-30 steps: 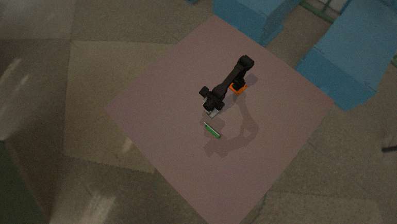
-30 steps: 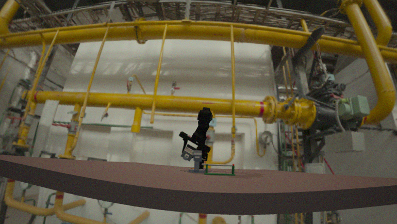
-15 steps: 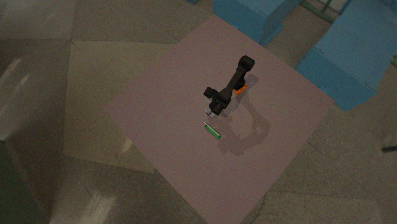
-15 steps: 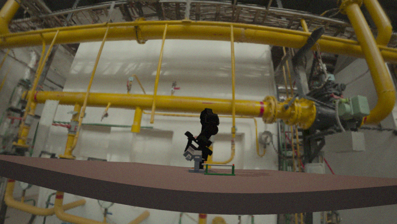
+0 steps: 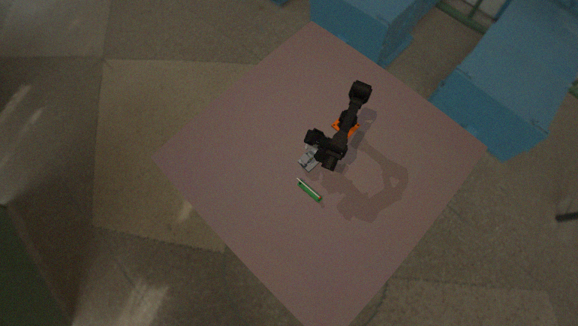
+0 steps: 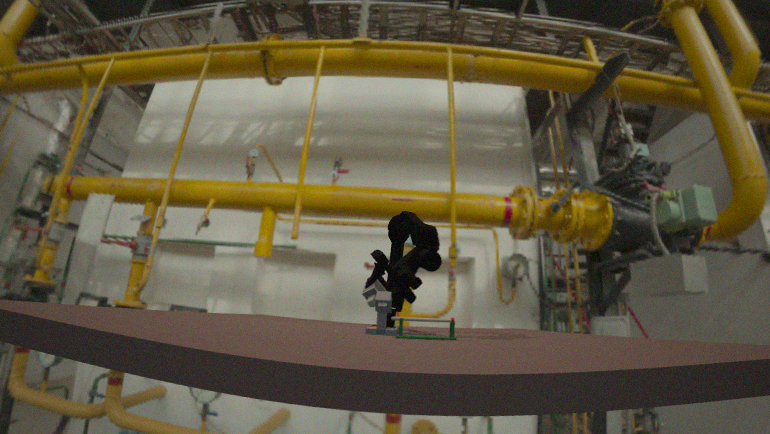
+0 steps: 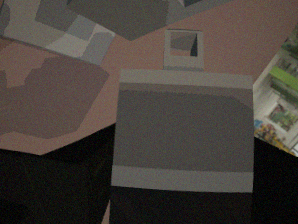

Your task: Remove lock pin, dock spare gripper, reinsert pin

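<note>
The black claw (image 5: 314, 146) (image 6: 377, 282) (image 7: 176, 129) is closed on the grey block-shaped spare gripper (image 5: 308, 147) (image 6: 372, 292) (image 7: 176, 129), tilted just left of the grey upright mount (image 5: 306, 164) (image 6: 383, 315) (image 7: 132, 20) in the exterior view. Docking probably needs it levelled and brought right; contact is unclear.
</note>
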Robot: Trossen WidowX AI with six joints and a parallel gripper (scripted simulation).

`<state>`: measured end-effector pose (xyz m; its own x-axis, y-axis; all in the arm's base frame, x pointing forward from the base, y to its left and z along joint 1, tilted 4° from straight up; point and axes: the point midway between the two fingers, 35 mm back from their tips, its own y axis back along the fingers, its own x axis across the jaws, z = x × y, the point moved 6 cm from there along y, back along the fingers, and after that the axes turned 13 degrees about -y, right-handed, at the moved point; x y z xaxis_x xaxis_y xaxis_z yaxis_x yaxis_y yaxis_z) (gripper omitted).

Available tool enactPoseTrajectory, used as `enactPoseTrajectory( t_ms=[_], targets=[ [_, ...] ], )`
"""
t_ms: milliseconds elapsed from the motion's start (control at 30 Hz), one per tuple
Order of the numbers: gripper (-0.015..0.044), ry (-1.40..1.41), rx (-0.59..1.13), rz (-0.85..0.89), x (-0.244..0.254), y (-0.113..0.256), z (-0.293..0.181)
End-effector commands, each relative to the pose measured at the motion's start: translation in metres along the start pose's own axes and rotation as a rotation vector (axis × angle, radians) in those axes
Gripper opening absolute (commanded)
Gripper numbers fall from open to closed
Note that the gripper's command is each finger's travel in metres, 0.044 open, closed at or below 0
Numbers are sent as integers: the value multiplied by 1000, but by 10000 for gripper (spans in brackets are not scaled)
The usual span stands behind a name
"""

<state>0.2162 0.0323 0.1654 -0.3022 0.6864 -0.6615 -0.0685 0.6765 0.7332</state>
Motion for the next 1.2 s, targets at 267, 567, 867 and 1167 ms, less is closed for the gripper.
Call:
enactPoseTrajectory(
  t_ms=[267, 567, 867, 1167],
  targets=[
    [0, 142, -54, -161, 7, 17, -13],
    [0, 262, -105, -289, 14, 31, -22],
    [0, 379, -169, -420, 19, 44, -30],
    [0, 382, -179, -449, 21, 44, -25]
  ],
)
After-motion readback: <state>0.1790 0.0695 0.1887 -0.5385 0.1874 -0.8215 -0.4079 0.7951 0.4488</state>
